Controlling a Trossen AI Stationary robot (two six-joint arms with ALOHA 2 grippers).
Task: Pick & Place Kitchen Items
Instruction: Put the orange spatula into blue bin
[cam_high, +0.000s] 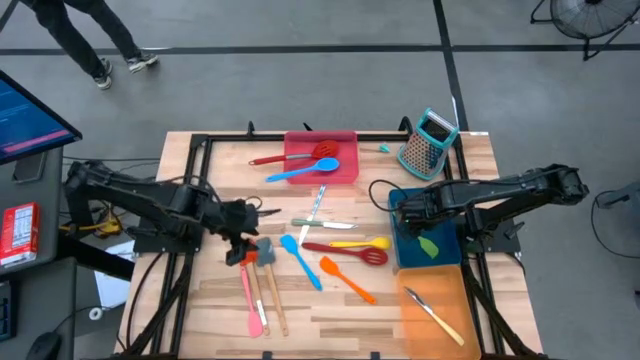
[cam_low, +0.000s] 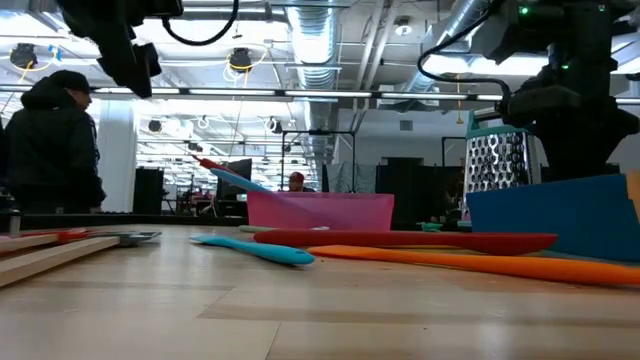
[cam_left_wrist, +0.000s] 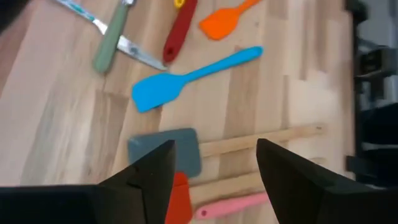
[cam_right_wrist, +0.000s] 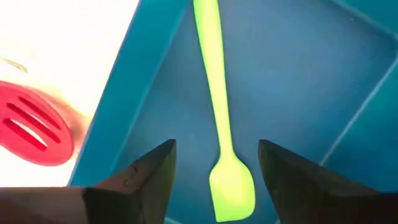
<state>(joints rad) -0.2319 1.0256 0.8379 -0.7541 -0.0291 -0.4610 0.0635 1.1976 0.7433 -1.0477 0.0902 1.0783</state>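
Right claw (cam_right_wrist: 214, 165), fingers part open, above the slim green spatula (cam_right_wrist: 219, 124) lying in the blue rectangular tray (cam_right_wrist: 298, 74): lift straight clear; left claw (cam_left_wrist: 214, 165), also part open, centres over the grey-bladed wooden-handled spatula (cam_left_wrist: 174, 152).

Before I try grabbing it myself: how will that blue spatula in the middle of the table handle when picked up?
The blue spatula looks slim, so probably light. Its smooth rubbery-looking blade likely flexes and may slip. Lying flat on the table, it shouldn't roll.

Box grater (cam_high: 428, 143), three trays (cam_high: 321, 157), person (cam_low: 55, 140)
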